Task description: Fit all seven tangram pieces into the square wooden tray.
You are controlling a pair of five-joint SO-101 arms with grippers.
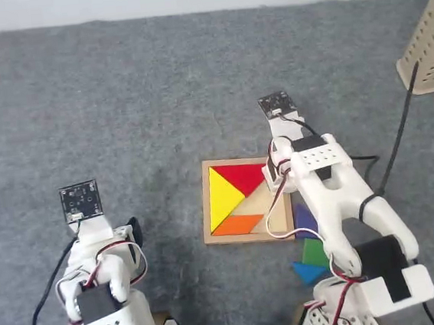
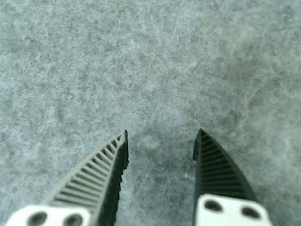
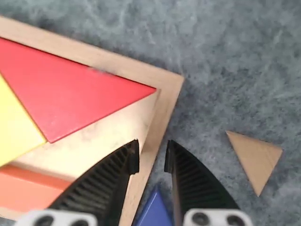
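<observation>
Right wrist view — DESK: Where is the right gripper [image 3: 151,155]?
FIELD: Low over a corner of the square wooden tray [image 3: 164,108], its jaws narrowly parted and empty, straddling the rim. The red triangle [image 3: 70,94], yellow triangle [image 3: 14,127] and orange parallelogram [image 3: 19,190] lie inside. A bare pocket of tray floor shows beside the red one.
DESK: And the loose pieces?
FIELD: A violet-blue piece [image 3: 150,212] sits just outside the rim, beneath the gripper. A tan triangle [image 3: 256,160] lies near on the grey carpet [image 3: 235,47], and a green piece [image 1: 315,251] lies nearer the arm bases. The left gripper [image 2: 162,141] hangs wide and empty over bare carpet, well apart.
DESK: Advice for the pick?
FIELD: Probably widen the jaws, clear the rim and pinch one piece across its flat edges. Then square it to the empty pocket before lowering.
</observation>
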